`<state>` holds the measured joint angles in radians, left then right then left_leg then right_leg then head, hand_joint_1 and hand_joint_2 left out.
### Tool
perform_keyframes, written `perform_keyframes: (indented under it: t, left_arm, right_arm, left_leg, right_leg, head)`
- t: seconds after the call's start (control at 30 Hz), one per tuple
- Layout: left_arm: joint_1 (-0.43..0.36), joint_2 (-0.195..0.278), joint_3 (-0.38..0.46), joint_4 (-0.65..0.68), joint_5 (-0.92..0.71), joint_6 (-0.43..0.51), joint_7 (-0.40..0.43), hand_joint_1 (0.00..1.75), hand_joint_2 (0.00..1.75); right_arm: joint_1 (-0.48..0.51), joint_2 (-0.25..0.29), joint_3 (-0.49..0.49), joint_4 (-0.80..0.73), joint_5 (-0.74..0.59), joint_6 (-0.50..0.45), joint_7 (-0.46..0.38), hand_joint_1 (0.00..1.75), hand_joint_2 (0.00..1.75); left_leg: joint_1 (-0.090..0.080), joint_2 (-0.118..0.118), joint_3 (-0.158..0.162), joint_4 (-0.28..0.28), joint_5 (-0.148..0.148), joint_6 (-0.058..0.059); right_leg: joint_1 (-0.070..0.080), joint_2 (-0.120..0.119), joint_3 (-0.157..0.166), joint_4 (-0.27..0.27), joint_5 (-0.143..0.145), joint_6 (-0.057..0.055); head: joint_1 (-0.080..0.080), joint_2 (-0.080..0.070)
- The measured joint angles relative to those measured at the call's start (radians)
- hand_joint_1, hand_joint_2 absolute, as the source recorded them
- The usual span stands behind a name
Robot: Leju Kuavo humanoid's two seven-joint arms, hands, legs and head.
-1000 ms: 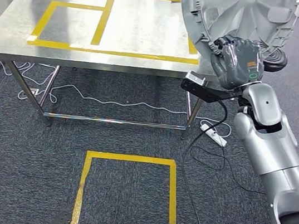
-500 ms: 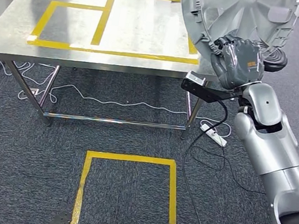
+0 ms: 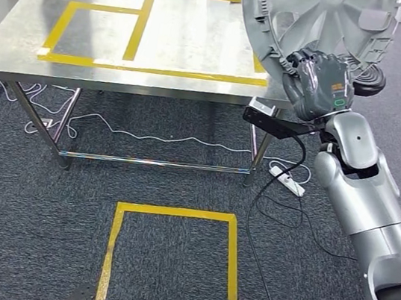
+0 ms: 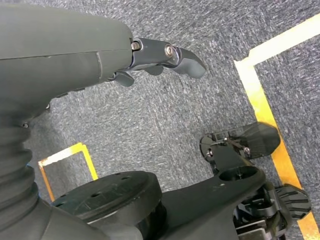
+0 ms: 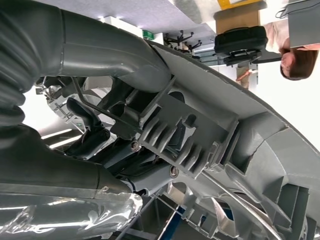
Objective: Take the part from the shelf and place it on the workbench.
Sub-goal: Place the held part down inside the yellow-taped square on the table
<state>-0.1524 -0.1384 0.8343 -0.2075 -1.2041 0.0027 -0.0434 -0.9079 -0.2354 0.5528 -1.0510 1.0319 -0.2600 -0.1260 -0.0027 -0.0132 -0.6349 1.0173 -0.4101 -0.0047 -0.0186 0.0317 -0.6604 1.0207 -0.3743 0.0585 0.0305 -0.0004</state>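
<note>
Grey carpet surrounds the steel tabletop (image 3: 24, 56) with its yellow tape outlines. Our right robot hand (image 3: 318, 83) still grips the grey ribbed round part (image 3: 320, 21) by its rim, barely shifted above the near right corner; placing remains. Our left robot hand (image 4: 166, 55) hangs empty, fingers apart.

Bright even overhead light, soft glare on the brushed steel workbench top (image 3: 192, 39), faint shadows beneath — right wrist background blown out, close parts soft.
</note>
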Motion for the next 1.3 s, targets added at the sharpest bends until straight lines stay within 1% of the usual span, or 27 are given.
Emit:
perform_keyframes:
  t: [0.1, 0.17, 0.2, 0.23, 0.3, 0.33, 0.37, 0.4, 0.43, 0.47, 0.5, 0.53, 0.63, 0.7, 0.73, 0.8, 0.83, 0.87, 0.9, 0.97, 1.0, 1.03, 1.07, 1.13, 1.2, 1.23, 1.3]
  left_arm:
    - [0.000, 0.001, 0.000, 0.000, -0.001, 0.000, 0.000, 0.00, 1.75]
    - [0.000, 0.001, 0.000, 0.000, -0.001, 0.001, 0.000, 0.00, 1.75]
    - [0.000, 0.001, 0.000, 0.000, -0.001, 0.001, 0.000, 0.00, 1.75]
    - [0.000, 0.000, 0.000, 0.000, -0.002, 0.001, 0.000, 0.00, 1.75]
    - [0.000, 0.000, 0.000, 0.000, -0.002, 0.001, 0.000, 0.00, 1.75]
    - [0.000, 0.000, 0.000, 0.000, -0.002, 0.001, 0.000, 0.00, 1.75]
    - [0.001, 0.000, 0.000, 0.000, -0.002, 0.001, 0.000, 0.00, 1.75]
    - [0.001, -0.001, 0.000, 0.000, -0.002, 0.001, 0.000, 0.00, 1.75]
    - [0.001, -0.001, 0.000, 0.000, -0.002, 0.001, 0.000, 0.00, 1.75]
    - [0.001, -0.001, 0.000, 0.000, -0.002, 0.001, 0.000, 0.00, 1.75]
    - [0.001, -0.001, 0.000, 0.000, -0.002, 0.000, 0.000, 0.00, 1.75]
    - [0.001, 0.000, 0.000, 0.000, -0.002, 0.000, 0.000, 0.00, 1.75]
    - [0.002, 0.000, 0.000, 0.000, -0.002, 0.000, 0.000, 0.00, 1.75]
    - [0.000, 0.001, 0.000, 0.000, -0.003, 0.000, 0.000, 0.00, 1.75]
    - [0.000, 0.001, 0.000, 0.000, -0.004, 0.000, 0.000, 0.00, 1.75]
    - [0.001, 0.000, 0.000, 0.000, -0.004, 0.000, 0.000, 0.00, 1.75]
    - [0.002, 0.000, 0.000, 0.000, -0.004, 0.000, 0.000, 0.00, 1.75]
    - [0.002, 0.000, 0.000, 0.000, -0.005, 0.000, 0.000, 0.00, 1.75]
    - [0.002, -0.001, 0.000, 0.000, -0.005, 0.000, 0.000, 0.00, 1.75]
    - [0.002, 0.000, 0.000, 0.000, -0.006, 0.000, 0.000, 0.00, 1.75]
    - [0.002, 0.000, 0.000, 0.000, -0.007, 0.000, 0.000, 0.00, 1.75]
    - [0.001, 0.000, 0.000, 0.000, -0.007, 0.000, 0.000, 0.00, 1.75]
    - [0.001, 0.001, 0.000, 0.000, -0.007, 0.000, 0.000, 0.00, 1.75]
    - [0.002, 0.002, 0.000, 0.000, -0.007, 0.000, 0.000, 0.00, 1.75]
    - [0.002, 0.003, 0.001, 0.000, -0.007, 0.000, 0.000, 0.00, 1.75]
    - [0.001, 0.003, 0.001, 0.000, -0.007, 0.000, 0.000, 0.00, 1.75]
    - [0.002, 0.003, 0.001, 0.000, -0.007, 0.000, 0.000, 0.00, 1.75]
  right_arm:
    - [0.000, 0.000, 0.000, 0.000, 0.000, 0.000, 0.000, 1.75, 1.75]
    - [0.000, -0.001, -0.002, -0.002, 0.000, 0.000, 0.000, 1.75, 1.75]
    - [0.000, -0.001, -0.002, -0.002, -0.001, 0.000, 0.000, 1.75, 1.75]
    - [0.000, -0.001, -0.002, -0.003, -0.001, -0.001, 0.000, 1.75, 1.75]
    - [0.002, -0.001, -0.001, -0.003, -0.001, 0.000, -0.002, 1.75, 1.75]
    - [0.004, -0.001, 0.000, -0.003, -0.001, 0.000, -0.002, 1.75, 1.75]
    - [0.006, -0.001, 0.000, -0.003, -0.001, 0.000, -0.003, 1.75, 1.75]
    - [0.006, -0.001, 0.000, -0.003, -0.001, 0.000, -0.003, 1.75, 1.75]
    - [0.007, -0.001, 0.000, -0.003, -0.001, 0.000, -0.003, 1.75, 1.75]
    - [0.006, -0.001, 0.000, -0.003, -0.002, 0.000, -0.003, 1.75, 1.75]
    - [0.005, -0.001, 0.000, -0.004, -0.002, -0.001, -0.003, 1.75, 1.75]
    - [0.005, -0.001, 0.000, -0.004, -0.002, -0.001, -0.003, 1.75, 1.75]
    - [0.007, -0.001, 0.000, -0.005, -0.003, -0.001, -0.002, 1.75, 1.75]
    - [0.007, -0.002, -0.001, -0.005, -0.004, -0.001, -0.001, 1.75, 1.75]
    - [0.007, -0.002, -0.001, -0.005, -0.004, -0.002, -0.001, 1.75, 1.75]
    - [0.010, -0.002, -0.001, -0.005, -0.004, -0.002, -0.001, 1.75, 1.75]
    - [0.012, -0.002, 0.000, -0.005, -0.004, -0.002, -0.001, 1.75, 1.75]
    - [0.014, -0.002, 0.000, -0.005, -0.004, -0.002, -0.002, 1.75, 1.75]
    - [0.015, -0.002, 0.000, -0.005, -0.004, -0.002, -0.002, 1.75, 1.75]
    - [0.016, -0.002, 0.000, -0.005, -0.004, -0.002, -0.003, 1.75, 1.75]
    - [0.015, -0.002, 0.000, -0.005, -0.004, -0.003, -0.003, 1.75, 1.75]
    - [0.014, -0.002, 0.000, -0.005, -0.004, -0.004, -0.003, 1.75, 1.75]
    - [0.014, -0.002, -0.001, -0.005, -0.004, -0.004, -0.003, 1.75, 1.75]
    - [0.013, -0.002, -0.001, -0.005, -0.005, -0.005, -0.003, 1.75, 1.75]
    - [0.014, -0.002, -0.001, -0.005, -0.005, -0.005, -0.003, 1.75, 1.75]
    - [0.014, -0.002, -0.001, -0.005, -0.006, -0.006, -0.004, 1.75, 1.75]
    - [0.017, -0.002, 0.000, -0.005, -0.005, -0.006, -0.006, 1.75, 1.75]
  left_leg:
    - [-0.003, 0.000, 0.001, -0.002, 0.001, 0.009]
    - [0.002, 0.003, 0.006, -0.014, 0.007, 0.017]
    - [0.006, 0.006, 0.009, -0.019, 0.010, 0.021]
    - [0.008, 0.008, 0.012, -0.023, 0.011, 0.023]
    - [0.009, 0.012, 0.012, -0.023, 0.011, 0.025]
    - [0.010, 0.013, 0.013, -0.022, 0.010, 0.024]
    - [0.011, 0.014, 0.014, -0.022, 0.008, 0.022]
    - [0.014, 0.014, 0.016, -0.021, 0.006, 0.018]
    - [0.018, 0.013, 0.018, -0.019, 0.003, 0.013]
    - [0.019, 0.013, 0.019, -0.015, -0.001, 0.006]
    - [0.019, 0.012, 0.018, -0.010, -0.005, -0.002]
    - [0.019, 0.012, 0.018, -0.006, -0.008, -0.010]
    - [0.019, 0.012, 0.017, -0.006, -0.009, -0.026]
    - [0.020, 0.012, 0.002, 0.025, -0.033, -0.036]
    - [0.020, 0.012, -0.020, 0.071, -0.060, -0.040]
    - [0.020, 0.012, -0.088, 0.205, -0.119, -0.043]
    - [0.020, 0.012, -0.117, 0.258, -0.134, -0.043]
    - [0.020, 0.012, -0.132, 0.279, -0.128, -0.042]
    - [0.019, 0.012, -0.129, 0.262, -0.103, -0.038]
    - [0.019, 0.012, -0.081, 0.146, -0.025, -0.029]
    - [0.018, 0.011, -0.052, 0.083, 0.002, -0.025]
    - [0.017, 0.011, -0.032, 0.038, 0.014, -0.022]
    - [0.016, 0.011, -0.021, 0.015, 0.013, -0.020]
    - [0.015, 0.011, -0.017, 0.004, 0.005, -0.013]
    - [0.016, 0.011, -0.013, -0.001, 0.006, -0.001]
    - [0.017, 0.011, -0.011, -0.003, 0.005, 0.005]
    - [0.016, 0.011, -0.008, -0.003, 0.002, 0.012]
  right_leg:
    - [-0.004, 0.001, 0.001, -0.005, 0.002, 0.009]
    - [-0.003, -0.001, -0.005, 0.004, -0.008, 0.014]
    - [-0.001, -0.004, -0.019, 0.034, -0.027, 0.016]
    - [-0.001, -0.010, -0.043, 0.086, -0.057, 0.017]
    - [-0.002, -0.018, -0.105, 0.225, -0.120, 0.020]
    - [-0.003, -0.020, -0.127, 0.271, -0.133, 0.022]
    - [-0.003, -0.021, -0.131, 0.281, -0.127, 0.024]
    - [-0.005, -0.023, -0.114, 0.248, -0.103, 0.026]
    - [-0.007, -0.026, -0.080, 0.183, -0.069, 0.029]
    - [-0.007, -0.029, -0.043, 0.114, -0.044, 0.033]
    - [-0.008, -0.030, -0.012, 0.058, -0.027, 0.030]
    - [-0.008, -0.030, 0.005, 0.026, -0.022, 0.025]
    - [-0.004, -0.023, 0.006, 0.021, -0.027, -0.002]
    - [-0.006, -0.021, 0.006, 0.021, -0.028, -0.017]
    - [-0.007, -0.020, 0.006, 0.020, -0.028, -0.022]
    - [-0.006, -0.018, 0.007, 0.020, -0.031, -0.028]
    - [-0.005, -0.017, 0.007, 0.020, -0.031, -0.029]
    - [-0.005, -0.015, 0.008, 0.021, -0.032, -0.029]
    - [-0.004, -0.012, 0.010, 0.021, -0.033, -0.029]
    - [-0.004, -0.009, 0.015, 0.021, -0.037, -0.025]
    - [-0.002, -0.008, 0.016, 0.022, -0.039, -0.021]
    - [0.000, -0.007, 0.016, 0.023, -0.041, -0.016]
    - [0.002, -0.006, 0.015, 0.022, -0.041, -0.012]
    - [0.001, -0.006, 0.014, 0.018, -0.041, -0.001]
    - [-0.001, -0.011, 0.005, 0.037, -0.058, 0.008]
    - [-0.001, -0.014, -0.014, 0.077, -0.081, 0.010]
    - [0.000, -0.018, -0.074, 0.208, -0.141, 0.012]
  head:
    - [0.000, 0.000]
    - [0.002, 0.000]
    - [0.004, 0.000]
    - [0.005, 0.000]
    - [0.007, 0.000]
    - [0.007, 0.000]
    - [0.007, 0.000]
    - [0.007, 0.000]
    - [0.007, 0.000]
    - [0.007, 0.000]
    - [0.008, 0.000]
    - [0.007, 0.000]
    - [0.004, 0.000]
    - [0.001, 0.000]
    - [-0.002, 0.000]
    - [-0.006, 0.000]
    - [-0.006, 0.000]
    - [-0.006, 0.000]
    - [-0.007, 0.000]
    - [-0.008, 0.000]
    - [-0.008, 0.000]
    - [-0.008, 0.000]
    - [-0.009, 0.000]
    - [-0.009, 0.000]
    - [-0.007, 0.000]
    - [-0.005, 0.000]
    - [-0.003, 0.000]
